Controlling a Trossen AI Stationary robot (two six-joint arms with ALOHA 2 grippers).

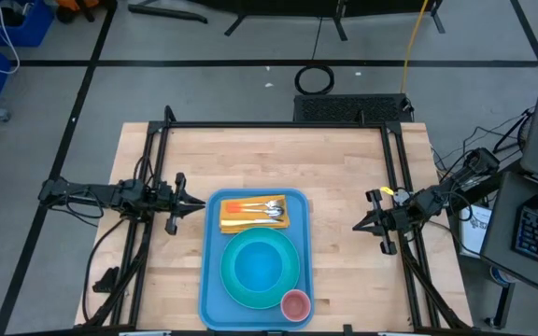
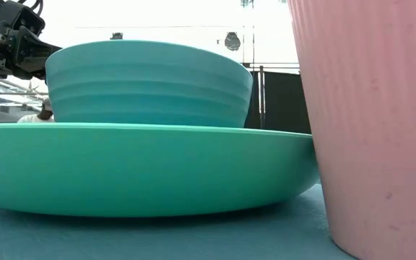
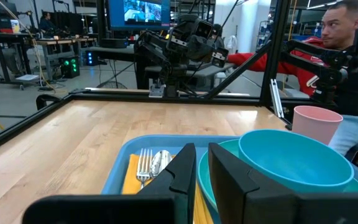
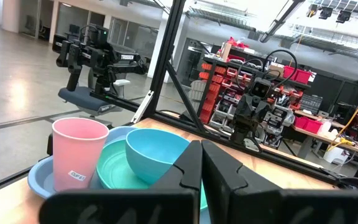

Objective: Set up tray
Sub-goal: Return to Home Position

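— What sits closest to the lens?

— The pink cup (image 2: 367, 123). It stands upright on the tray (image 1: 213, 303), at the tray's right corner, at the end opposite the napkin (image 1: 241, 225).

— And left of the tray?

— The left gripper (image 1: 199, 203) hovers over the surface (image 1: 344, 159), just off the tray's left edge, level with the napkin end. Its fingers are nearly together with only a slit between them, and they hold nothing.

— On the tray itself?

— The tray lies mid-surface. The yellow napkin runs across one end, with a fork (image 3: 143, 167) and a spoon (image 3: 160, 163) side by side on it. Beside the napkin, a turquoise plate (image 2: 143, 170) takes up nearly the tray's full width. A blue bowl (image 2: 150, 83) sits upright in the plate. The cup is just beside the plate's rim.

— Right of the tray?

— The right gripper (image 1: 357, 224) hangs apart from the tray's right edge and points toward it. Its fingers are pressed together and empty.
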